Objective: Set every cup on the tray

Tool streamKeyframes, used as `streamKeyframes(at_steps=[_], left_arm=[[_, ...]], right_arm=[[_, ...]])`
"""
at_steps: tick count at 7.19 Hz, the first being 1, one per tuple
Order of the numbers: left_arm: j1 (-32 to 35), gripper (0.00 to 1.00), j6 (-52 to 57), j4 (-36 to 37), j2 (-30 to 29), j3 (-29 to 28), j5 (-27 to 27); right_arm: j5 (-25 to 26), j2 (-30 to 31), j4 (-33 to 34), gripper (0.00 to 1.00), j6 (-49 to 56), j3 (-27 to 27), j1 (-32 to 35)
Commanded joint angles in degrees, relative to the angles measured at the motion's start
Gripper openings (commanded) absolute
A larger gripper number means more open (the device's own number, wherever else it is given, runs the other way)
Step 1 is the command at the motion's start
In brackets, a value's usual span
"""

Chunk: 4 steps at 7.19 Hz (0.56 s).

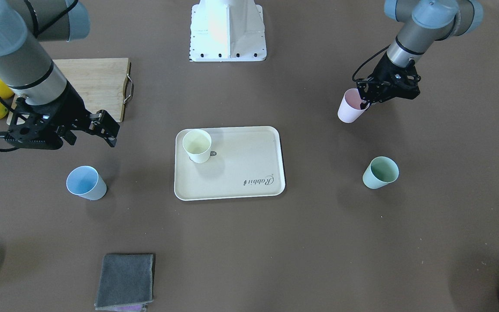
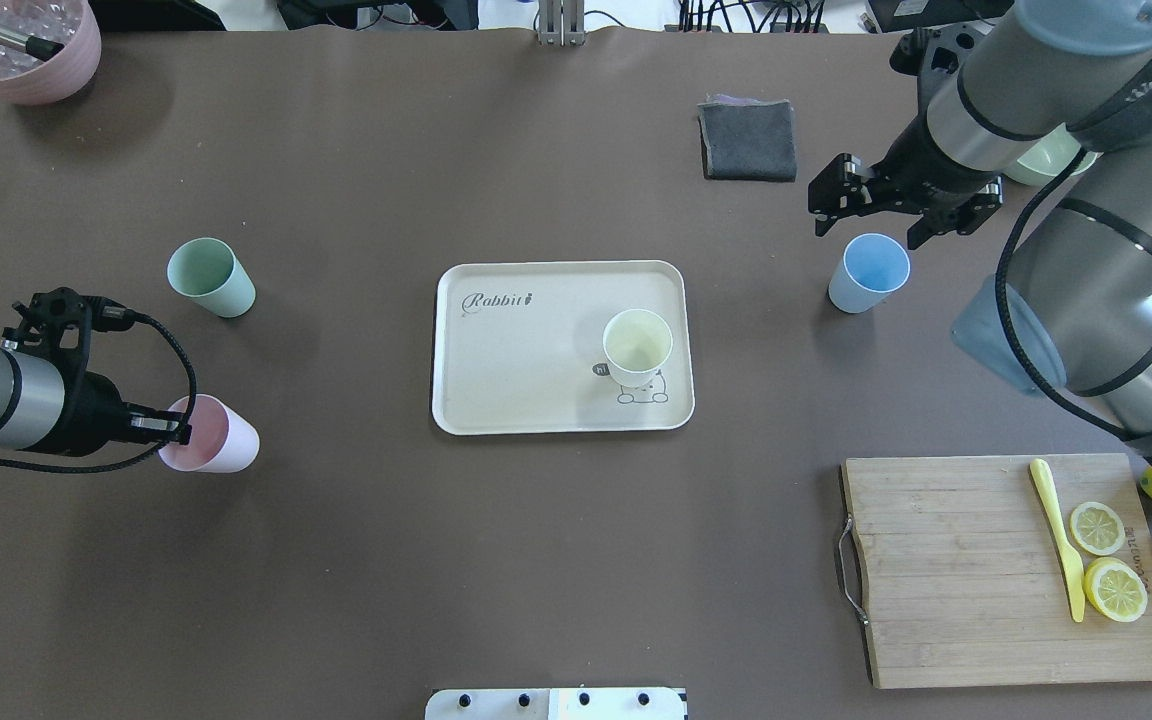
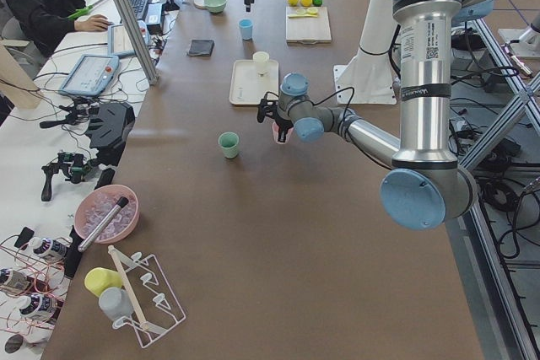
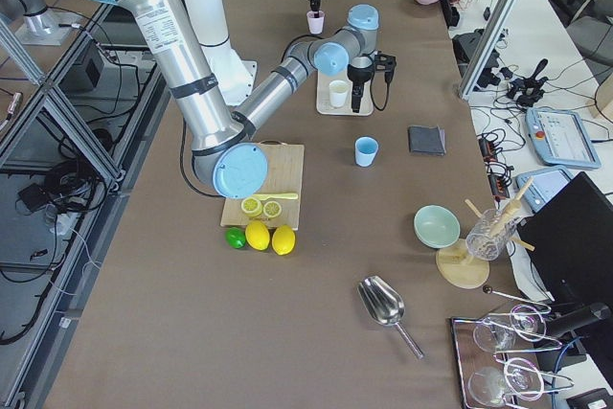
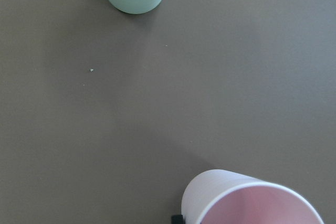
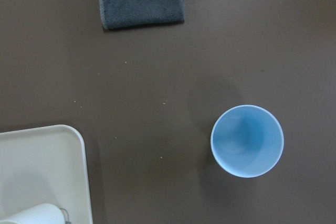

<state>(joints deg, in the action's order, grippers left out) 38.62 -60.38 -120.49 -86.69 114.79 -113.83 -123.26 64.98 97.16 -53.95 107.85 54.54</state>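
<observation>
The pale pink matte tumbler (image 2: 221,440), well left of the flat cream rectangular tray (image 2: 536,400) and pinched at its rim by the left gripper (image 2: 174,430), should travel level and land on bare tray — clear of the pale yellow tumbler (image 2: 638,345) — while the right gripper (image 2: 868,222) hangs open by the light blue tumbler (image 2: 869,272).

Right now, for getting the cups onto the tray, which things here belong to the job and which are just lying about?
Job: cream rectangular tray; pale yellow tapered cup on it; pale pink tapered cup; light blue tapered cup; mint green tapered cup.
Lying about: wooden cutting board, lemon slices, yellow knife, folded grey cloth, mauve pot, pale green bowl.
</observation>
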Motion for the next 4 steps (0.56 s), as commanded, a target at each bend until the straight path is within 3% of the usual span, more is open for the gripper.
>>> streamKeyframes(at_steps=[1, 2, 4], left_arm=[[2.4, 0.00, -0.2, 11.9, -10.2, 0.9, -2.3], [2.3, 0.00, -1.4, 22.3, -18.5, 0.9, -1.7], [-0.3, 0.00, -7.0, 26.8, -26.0, -1.2, 1.0]], right_arm=[[0.3, 2.8, 1.6, 1.00, 9.9, -1.2, 2.2], [0.3, 2.8, 0.8, 1.00, 14.3, -4.4, 3.5], [0.4, 2.4, -6.6, 1.00, 14.7, -11.7, 3.6]])
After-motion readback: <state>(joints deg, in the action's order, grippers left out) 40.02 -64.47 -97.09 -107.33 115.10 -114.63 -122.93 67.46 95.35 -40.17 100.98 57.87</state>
